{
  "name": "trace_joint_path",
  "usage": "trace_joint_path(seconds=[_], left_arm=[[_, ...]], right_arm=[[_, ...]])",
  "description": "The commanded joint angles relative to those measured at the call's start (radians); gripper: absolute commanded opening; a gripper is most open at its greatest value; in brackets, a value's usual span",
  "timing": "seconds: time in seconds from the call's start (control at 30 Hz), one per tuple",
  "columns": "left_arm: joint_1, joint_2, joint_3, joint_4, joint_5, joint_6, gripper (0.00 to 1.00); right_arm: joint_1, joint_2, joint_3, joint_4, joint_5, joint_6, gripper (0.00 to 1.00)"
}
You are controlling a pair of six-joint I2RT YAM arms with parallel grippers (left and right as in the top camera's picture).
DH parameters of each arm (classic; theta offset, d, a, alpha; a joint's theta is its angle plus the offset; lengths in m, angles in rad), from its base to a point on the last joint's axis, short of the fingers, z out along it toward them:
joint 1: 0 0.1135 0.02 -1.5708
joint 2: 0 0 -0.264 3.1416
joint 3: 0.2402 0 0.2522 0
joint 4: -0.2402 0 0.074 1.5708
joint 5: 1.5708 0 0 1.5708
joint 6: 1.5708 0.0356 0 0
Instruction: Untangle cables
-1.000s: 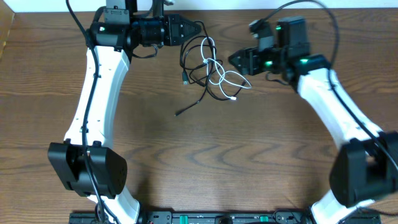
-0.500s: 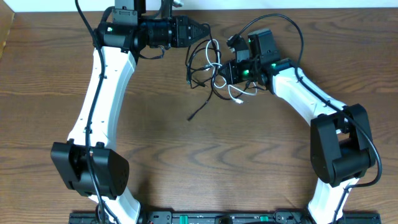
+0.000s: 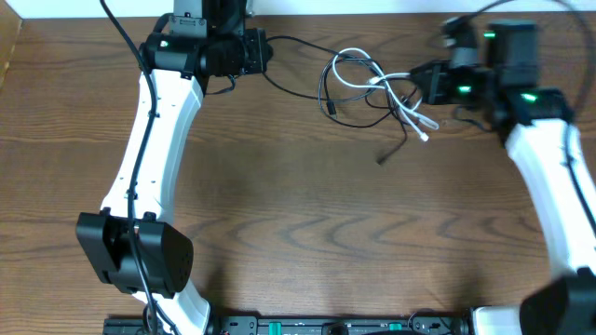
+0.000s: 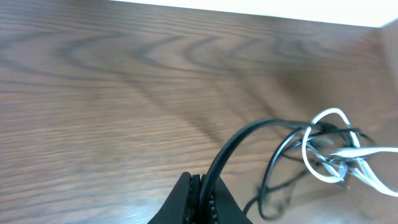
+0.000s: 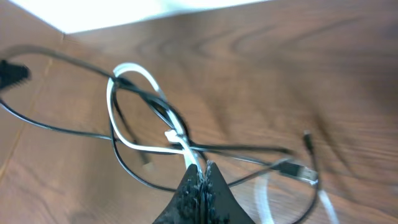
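Note:
The cables (image 3: 372,86) hang as one tangle above the back of the table, between my two grippers. A black cable (image 4: 245,134) runs from the tangle into my left gripper (image 4: 202,182), which is shut on it; overhead, the left gripper (image 3: 264,53) sits left of the tangle. My right gripper (image 5: 200,169) is shut on the white cable (image 5: 134,70), whose loop crosses black strands (image 5: 62,60). Overhead, the right gripper (image 3: 416,82) touches the tangle's right side. The white cable (image 3: 357,53) loops on top and its plug end (image 3: 426,137) trails toward the front.
A loose black plug end (image 3: 382,160) hangs above the wood in front of the tangle. A small plug (image 5: 300,169) hangs near my right fingers. The table's back edge meets a white surface (image 3: 372,7) just behind the cables.
My right gripper closed on the white cable and pulled right, dragging the whole tangle right. The black cable from my left gripper has stretched out; the left arm has drawn back slightly.

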Motion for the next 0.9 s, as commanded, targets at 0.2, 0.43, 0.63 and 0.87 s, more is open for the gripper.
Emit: trace_joint_path(seconds=[0.2,0.43,0.63,0.87], left_arm=[[0.069,-0.002,0.014,-0.022,-0.096,0.006,0.07],[0.068,-0.002,0.014,-0.006,0.039,0.006,0.07],[0.069,-0.002,0.014,0.07,0.375,0.005,0.07],[0.068,-0.002,0.014,0.156,0.673,-0.064,0.07]], right_arm=[[-0.263,-0.042,0.003,-0.107,0.017,0.082,0.01],[-0.22,-0.019,0.002,-0.12,0.016,0.063,0.15],[-0.046,-0.016,0.002,-0.082,0.007,0.003,0.43],[0.16,0.051,0.002,0.05,0.001,0.025,0.44]])
